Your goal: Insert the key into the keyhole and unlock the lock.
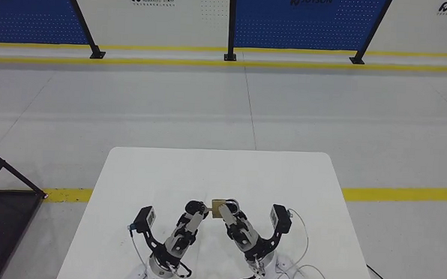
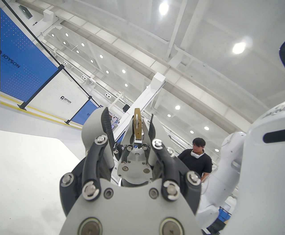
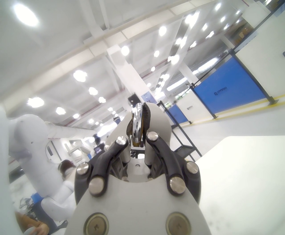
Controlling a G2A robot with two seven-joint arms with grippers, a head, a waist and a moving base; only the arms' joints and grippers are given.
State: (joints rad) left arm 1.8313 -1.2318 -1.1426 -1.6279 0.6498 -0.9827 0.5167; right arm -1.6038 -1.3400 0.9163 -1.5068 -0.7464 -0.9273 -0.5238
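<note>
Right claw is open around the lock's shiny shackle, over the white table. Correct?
Wrong on one point: the right claw is shut on the lock, not open. The right wrist view shows it clamped against the shiny shackle. It is over the white table, as stated.

A small brass padlock point(image 1: 218, 207) with a bright chrome shackle point(image 3: 136, 124) hangs in the air over the near part of the white table point(image 1: 207, 169), clamped by that shackle in the right gripper point(image 3: 140, 115), its brass body toward the left gripper. In the left wrist view a slim brass piece point(image 2: 137, 123) stands edge-on; key or lock body, I cannot tell
</note>
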